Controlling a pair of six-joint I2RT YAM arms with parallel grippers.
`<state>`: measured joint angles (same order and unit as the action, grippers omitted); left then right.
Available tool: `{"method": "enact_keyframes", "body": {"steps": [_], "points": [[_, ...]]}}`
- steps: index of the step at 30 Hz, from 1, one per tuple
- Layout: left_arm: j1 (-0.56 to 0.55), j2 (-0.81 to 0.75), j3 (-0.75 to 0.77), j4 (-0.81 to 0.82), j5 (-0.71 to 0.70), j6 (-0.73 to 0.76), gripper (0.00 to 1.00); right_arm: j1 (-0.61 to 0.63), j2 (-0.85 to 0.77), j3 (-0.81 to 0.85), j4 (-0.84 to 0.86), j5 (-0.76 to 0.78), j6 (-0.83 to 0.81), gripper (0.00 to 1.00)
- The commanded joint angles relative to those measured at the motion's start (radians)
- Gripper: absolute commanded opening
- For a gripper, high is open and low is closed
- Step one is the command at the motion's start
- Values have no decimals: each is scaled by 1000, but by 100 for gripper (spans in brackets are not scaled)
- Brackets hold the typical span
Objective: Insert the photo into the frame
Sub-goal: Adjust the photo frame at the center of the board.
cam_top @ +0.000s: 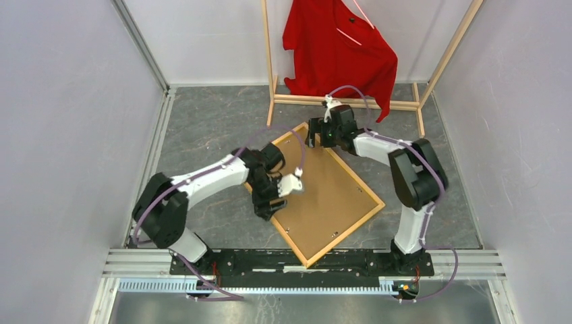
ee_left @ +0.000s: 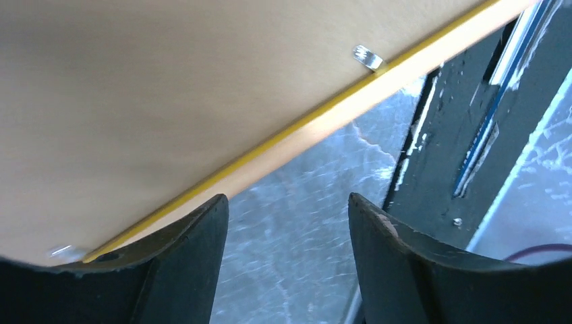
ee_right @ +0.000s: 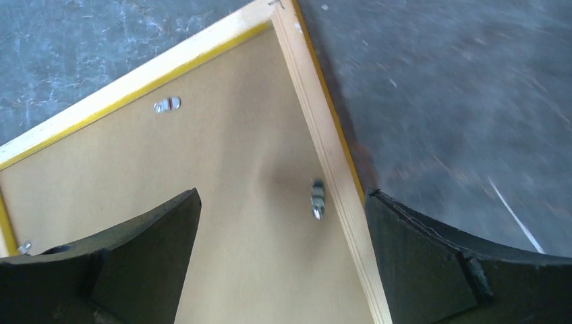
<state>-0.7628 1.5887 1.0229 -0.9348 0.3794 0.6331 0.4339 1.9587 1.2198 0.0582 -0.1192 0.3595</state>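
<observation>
The frame (cam_top: 364, 183) lies face down on the grey floor, turned diagonally, with a plain brown backing board (cam_top: 330, 196) filling it. The photo is hidden. My left gripper (cam_top: 264, 202) is open at the frame's left edge. In the left wrist view its gap (ee_left: 287, 202) holds only floor, and the yellow-edged rail (ee_left: 324, 121) runs past its left finger. My right gripper (cam_top: 313, 135) hovers open at the frame's far corner. It straddles the wooden rail (ee_right: 324, 135), one finger over the board (ee_right: 236, 175), the other over the floor.
A wooden clothes rack (cam_top: 351, 102) with a red shirt (cam_top: 340, 47) stands at the back, close behind the right gripper. Small metal clips (ee_right: 317, 198) sit along the frame's inner edge. The black base rail (cam_top: 303, 260) runs along the near edge, and pale walls close both sides.
</observation>
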Motion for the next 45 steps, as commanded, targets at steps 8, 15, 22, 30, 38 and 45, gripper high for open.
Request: {"method": "enact_keyframes", "body": {"steps": [8,15,22,30,38,45], "points": [[436,47,320,226,-86,40,67,-57,-558,-287,-288,227,54,98],[595,316,489,358,-218,-98,58,-97,-945,-594,-446,200,126,98],[614,399,505,401,-169,-147,55,-110,-1194,-696,-697,125,146,98],[606,454,482,447,-111,-178,55,-109,-1332,-821,-763,-34,240,98],[571,453,406,482,-81,-164,55,-109,-1398,-845,-808,-66,262,98],[510,390,299,483,-112,-90,56,-111,-1333,-971,-592,-118,309,98]]}}
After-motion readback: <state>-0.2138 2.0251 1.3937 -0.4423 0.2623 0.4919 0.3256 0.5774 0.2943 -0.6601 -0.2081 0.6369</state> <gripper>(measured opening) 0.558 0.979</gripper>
